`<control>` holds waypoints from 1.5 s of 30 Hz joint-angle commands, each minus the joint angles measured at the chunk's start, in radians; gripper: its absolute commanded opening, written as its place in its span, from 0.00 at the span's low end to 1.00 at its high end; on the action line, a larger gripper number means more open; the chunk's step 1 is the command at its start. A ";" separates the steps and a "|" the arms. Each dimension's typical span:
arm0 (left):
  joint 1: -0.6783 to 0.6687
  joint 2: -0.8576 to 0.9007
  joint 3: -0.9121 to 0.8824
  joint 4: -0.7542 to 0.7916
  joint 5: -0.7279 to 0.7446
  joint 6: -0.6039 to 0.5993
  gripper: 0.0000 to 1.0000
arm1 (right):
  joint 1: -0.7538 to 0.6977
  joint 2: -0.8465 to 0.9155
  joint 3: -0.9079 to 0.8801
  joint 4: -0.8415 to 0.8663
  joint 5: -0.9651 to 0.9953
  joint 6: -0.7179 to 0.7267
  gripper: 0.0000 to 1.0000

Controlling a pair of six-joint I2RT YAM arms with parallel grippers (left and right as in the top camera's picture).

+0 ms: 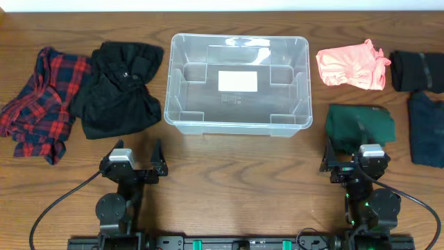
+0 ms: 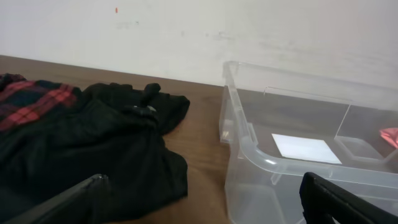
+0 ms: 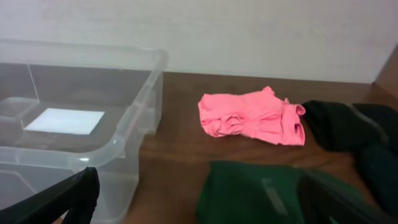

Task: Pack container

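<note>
The clear plastic container [image 1: 238, 125] stands empty at the table's middle back, a white label on its base; it also shows in the left wrist view [image 2: 249, 149] and the right wrist view [image 3: 134, 118]. My left gripper [image 1: 136, 157] is open and empty in front of the container's left corner, near a black garment [image 1: 118, 90]. My right gripper [image 1: 352, 156] is open and empty, just at the near edge of a folded dark green garment [image 1: 361, 125]. The green garment lies between the fingers in the right wrist view [image 3: 261, 193].
A red plaid shirt [image 1: 38, 101] lies far left. A pink garment [image 1: 352, 66] lies right of the container, with a black garment [image 1: 416, 69] and a dark blue garment [image 1: 427, 128] at the far right. A wall runs behind the table.
</note>
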 commanded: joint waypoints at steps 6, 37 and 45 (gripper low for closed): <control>0.002 -0.005 -0.015 -0.034 0.011 0.009 0.98 | -0.009 0.001 0.017 0.009 0.003 -0.005 0.99; 0.031 0.608 0.735 -0.401 -0.045 0.087 0.98 | -0.009 0.401 0.265 -0.117 0.162 0.081 0.99; 0.093 0.869 1.045 -0.603 -0.010 0.050 0.98 | -0.009 0.401 0.265 -0.186 0.165 0.081 0.99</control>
